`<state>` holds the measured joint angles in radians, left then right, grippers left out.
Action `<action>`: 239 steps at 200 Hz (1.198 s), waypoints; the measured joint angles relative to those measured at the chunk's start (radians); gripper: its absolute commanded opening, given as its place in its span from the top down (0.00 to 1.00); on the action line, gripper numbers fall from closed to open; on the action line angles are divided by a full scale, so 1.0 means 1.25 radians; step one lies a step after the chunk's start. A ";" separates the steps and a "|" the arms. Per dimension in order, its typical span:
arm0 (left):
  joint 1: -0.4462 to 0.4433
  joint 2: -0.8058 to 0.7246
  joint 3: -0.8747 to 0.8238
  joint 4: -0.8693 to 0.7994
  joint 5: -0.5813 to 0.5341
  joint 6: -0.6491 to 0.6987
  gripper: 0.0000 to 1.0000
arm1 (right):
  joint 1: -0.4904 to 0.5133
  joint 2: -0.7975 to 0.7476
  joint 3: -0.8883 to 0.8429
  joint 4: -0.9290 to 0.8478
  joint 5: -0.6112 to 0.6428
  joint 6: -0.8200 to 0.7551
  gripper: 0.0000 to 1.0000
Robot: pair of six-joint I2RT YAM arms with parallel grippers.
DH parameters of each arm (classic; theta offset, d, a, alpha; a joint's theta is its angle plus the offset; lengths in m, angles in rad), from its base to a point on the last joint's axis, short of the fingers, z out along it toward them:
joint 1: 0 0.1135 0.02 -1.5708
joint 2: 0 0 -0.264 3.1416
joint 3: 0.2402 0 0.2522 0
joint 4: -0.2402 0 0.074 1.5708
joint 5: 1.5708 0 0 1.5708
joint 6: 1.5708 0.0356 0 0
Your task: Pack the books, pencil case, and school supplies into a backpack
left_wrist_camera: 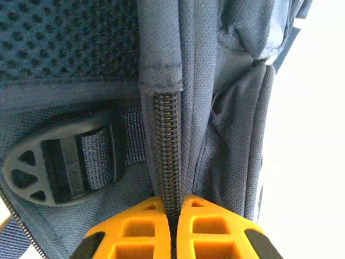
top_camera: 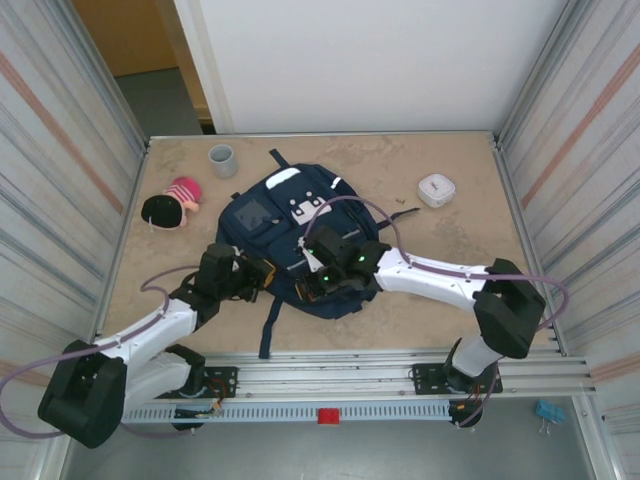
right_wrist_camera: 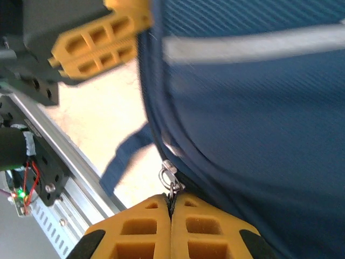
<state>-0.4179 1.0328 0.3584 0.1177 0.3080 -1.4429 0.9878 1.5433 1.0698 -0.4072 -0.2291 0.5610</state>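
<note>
Seen from overhead, the navy backpack (top_camera: 285, 225) is lying flat at mid-counter (top_camera: 420, 320). My two arms are meeting at its 6 o'clock edge, the left arm (top_camera: 170, 320) reaching in from 7 o'clock and the right arm (top_camera: 440, 275) from 4 o'clock. That high view is also taking in a grey cup (top_camera: 222, 158) at the pack's 11 o'clock, a pink-and-black plush toy (top_camera: 172, 205) at its 9 o'clock and a small white box (top_camera: 437, 189) at its 2 o'clock, all lying apart from the pack.

The left wrist camera is giving the detail the overhead cannot. My left jaws are clenched on the pack's fabric, with the zipper track (left_wrist_camera: 167, 140) running straight down into the seam between them and a dark strap buckle (left_wrist_camera: 59, 167) sitting at 9 o'clock.

The right wrist camera is showing my right jaws pinched tight on the metal zipper pull (right_wrist_camera: 170, 178). A white stripe (right_wrist_camera: 253, 46) is crossing the pack at 1 o'clock, and a dark strap (right_wrist_camera: 121, 156) is trailing over the counter towards the aluminium rail (right_wrist_camera: 64, 156).
</note>
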 measured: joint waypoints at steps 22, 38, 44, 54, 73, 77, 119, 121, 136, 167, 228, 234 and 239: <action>0.069 -0.006 0.016 -0.046 0.029 0.052 1.00 | -0.044 -0.057 -0.038 -0.055 -0.003 -0.027 1.00; 0.111 -0.007 0.030 -0.085 0.048 0.091 1.00 | -0.082 -0.082 -0.060 -0.090 -0.003 -0.046 1.00; 0.119 -0.007 0.035 -0.097 0.056 0.103 1.00 | -0.094 -0.085 -0.063 -0.097 -0.003 -0.054 1.00; 0.126 -0.007 0.044 -0.114 0.067 0.120 0.91 | -0.106 -0.086 -0.063 -0.104 -0.004 -0.062 1.00; 0.129 -0.008 0.055 -0.128 0.076 0.133 0.67 | -0.108 -0.086 -0.063 -0.107 -0.013 -0.067 1.00; 0.129 -0.010 0.055 -0.131 0.077 0.137 0.63 | -0.107 -0.086 -0.063 -0.108 -0.017 -0.067 1.00; 0.010 -0.108 0.049 -0.180 0.037 0.072 0.53 | -0.086 -0.077 -0.054 -0.122 -0.031 -0.068 1.00; 0.002 -0.114 0.047 -0.180 0.038 0.067 0.53 | -0.085 -0.075 -0.053 -0.123 -0.031 -0.068 1.00; -0.050 -0.155 0.026 -0.177 0.037 0.024 0.52 | -0.072 -0.068 -0.047 -0.125 -0.033 -0.070 1.00; -0.098 -0.184 -0.001 -0.181 0.021 -0.039 0.51 | -0.060 -0.067 -0.042 -0.124 -0.039 -0.077 1.00; -0.124 -0.145 -0.002 -0.156 0.003 -0.067 0.71 | -0.057 -0.067 -0.042 -0.119 -0.046 -0.079 1.00; -0.127 -0.134 -0.004 -0.146 0.001 -0.070 0.76 | -0.057 -0.067 -0.042 -0.117 -0.046 -0.078 1.00; -0.128 -0.125 -0.007 -0.138 -0.001 -0.078 0.81 | -0.057 -0.068 -0.042 -0.114 -0.046 -0.076 1.00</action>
<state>-0.5781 0.8764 0.3496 -0.0544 0.3069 -1.5406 0.9169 1.4586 1.0172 -0.5499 -0.2867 0.4656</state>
